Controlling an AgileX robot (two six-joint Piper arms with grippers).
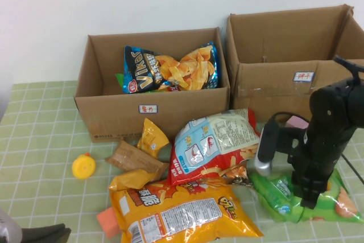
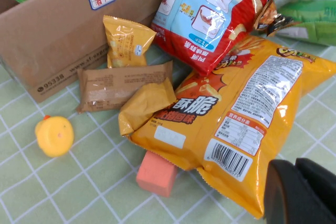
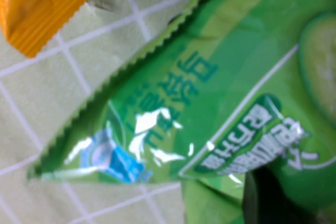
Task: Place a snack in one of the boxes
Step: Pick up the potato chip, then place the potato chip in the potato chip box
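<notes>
A green snack bag lies on the table at the front right, and it fills the right wrist view. My right gripper points down onto it. One dark finger shows with the bag folded over it; the other finger is hidden. The bag seems pinched between them and still rests on the table. Two cardboard boxes stand at the back. The left box holds a blue chip bag. The right box shows nothing inside. My left gripper is shut and empty at the front left.
A big orange bag, a red and blue bag, a small yellow packet and a brown packet lie in front of the left box. A yellow duck toy and a pink block lie to the left.
</notes>
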